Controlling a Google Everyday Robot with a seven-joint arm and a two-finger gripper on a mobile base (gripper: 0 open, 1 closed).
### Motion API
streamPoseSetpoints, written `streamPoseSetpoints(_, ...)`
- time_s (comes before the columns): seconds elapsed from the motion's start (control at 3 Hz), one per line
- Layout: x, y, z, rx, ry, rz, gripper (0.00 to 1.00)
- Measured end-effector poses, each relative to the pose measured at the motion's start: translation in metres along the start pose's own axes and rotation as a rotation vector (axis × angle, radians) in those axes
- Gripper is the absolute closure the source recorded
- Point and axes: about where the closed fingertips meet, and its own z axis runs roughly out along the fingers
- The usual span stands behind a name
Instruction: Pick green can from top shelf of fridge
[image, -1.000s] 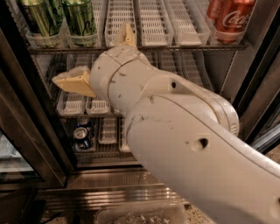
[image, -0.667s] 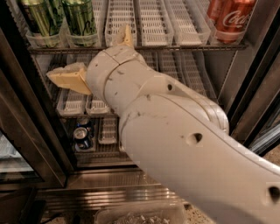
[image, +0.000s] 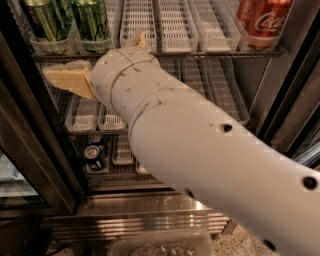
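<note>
Refrigerated drinks display, of the kind kept in a shop or canteen.

Tall dark-framed metal display fridge (image: 35, 135); wire top shelf with white slotted plastic lanes (image: 175, 25); shiny green metal drink cans (image: 92, 22) and red Coca-Cola cans (image: 262, 22) stocked in lanes; small blue can (image: 93, 152) on a lower rack; stainless steel slatted base (image: 150, 220). White robot arm's cream two-finger gripper (image: 95, 56), fingers spread, just below the top shelf.

Three green cans (image: 47, 20) (image: 92, 20), two red cans (image: 265, 22), pincer (image: 95, 56) beneath.
</note>
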Motion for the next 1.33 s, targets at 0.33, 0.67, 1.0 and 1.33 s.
streamPoseSetpoints(0.33, -0.002, 0.001, 0.000, 0.001, -0.003, -0.001, 0.00)
streamPoseSetpoints(0.67, -0.003, -0.008, 0.005, 0.045, -0.040, 0.004, 0.00)
streamPoseSetpoints(1.0, -0.002, -0.015, 0.020, 0.114, -0.091, 0.001, 0.00)
streamPoseSetpoints(1.33, -0.010, -0.017, 0.035, 0.178, -0.146, -0.020, 0.00)
